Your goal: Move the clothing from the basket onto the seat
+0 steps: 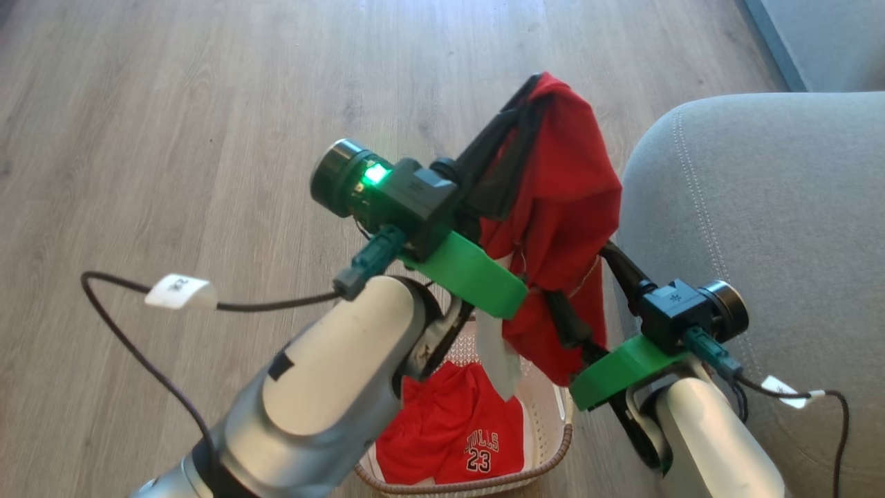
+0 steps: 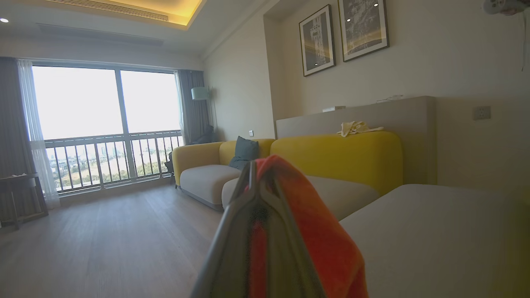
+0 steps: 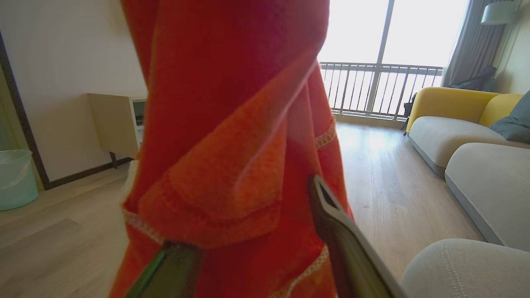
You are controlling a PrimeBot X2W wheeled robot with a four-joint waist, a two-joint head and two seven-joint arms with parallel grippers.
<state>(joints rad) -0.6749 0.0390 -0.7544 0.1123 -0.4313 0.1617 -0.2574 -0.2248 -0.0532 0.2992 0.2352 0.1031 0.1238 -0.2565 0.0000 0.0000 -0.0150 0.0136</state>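
As the left gripper (image 2: 253, 167) pinches red clothing (image 1: 567, 187), it drapes between the right gripper's (image 3: 242, 211) wide jaws.

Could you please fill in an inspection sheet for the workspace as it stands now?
Surface: wood floor, with the grey seat at the robot's right.
Job's things: one red garment hangs above the basket; the "BULLS 23" jersey lies in the basket; no clothing seen on the seat.
Clutter: a pale cloth atop the yellow sofa.
End effectors: left end effector shut on the red garment's top; right end effector open, its fingers either side of the hanging fabric.
Cables: a tagged black cable loops from the left wrist; a second cable from the right.
Surroundings: balcony window, framed pictures, green bin.
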